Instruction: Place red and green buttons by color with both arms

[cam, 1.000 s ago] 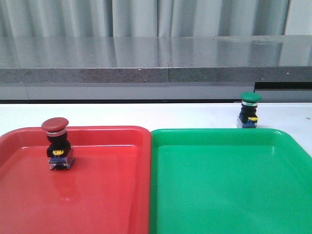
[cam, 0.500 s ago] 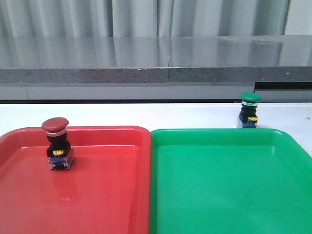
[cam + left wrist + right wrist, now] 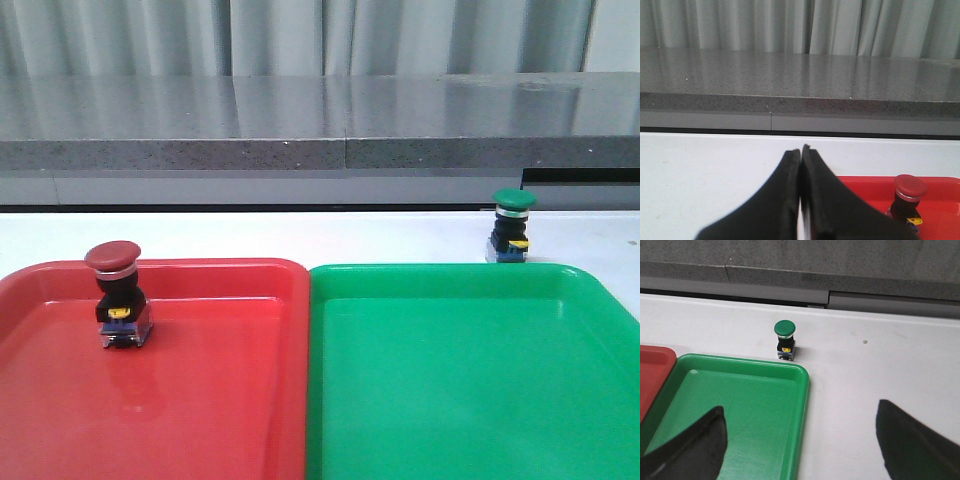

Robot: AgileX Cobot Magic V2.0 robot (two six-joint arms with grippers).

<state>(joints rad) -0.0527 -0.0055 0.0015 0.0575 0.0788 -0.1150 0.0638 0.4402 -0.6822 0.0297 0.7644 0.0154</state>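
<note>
The red button point(image 3: 118, 296) stands upright inside the red tray point(image 3: 220, 400), near its far left corner; it also shows in the left wrist view point(image 3: 909, 196). The green button point(image 3: 512, 226) stands upright on the white table just behind the green tray point(image 3: 470, 390), near its far right; it also shows in the right wrist view point(image 3: 785, 340). My left gripper point(image 3: 801, 150) is shut and empty, left of the red tray. My right gripper point(image 3: 800, 412) is wide open and empty, over the green tray's right rim point(image 3: 805, 405), short of the green button. Neither gripper shows in the front view.
The two trays sit side by side, touching, at the table's front. A grey stone ledge point(image 3: 320, 125) runs along the back of the white table point(image 3: 300, 235), with a curtain behind it.
</note>
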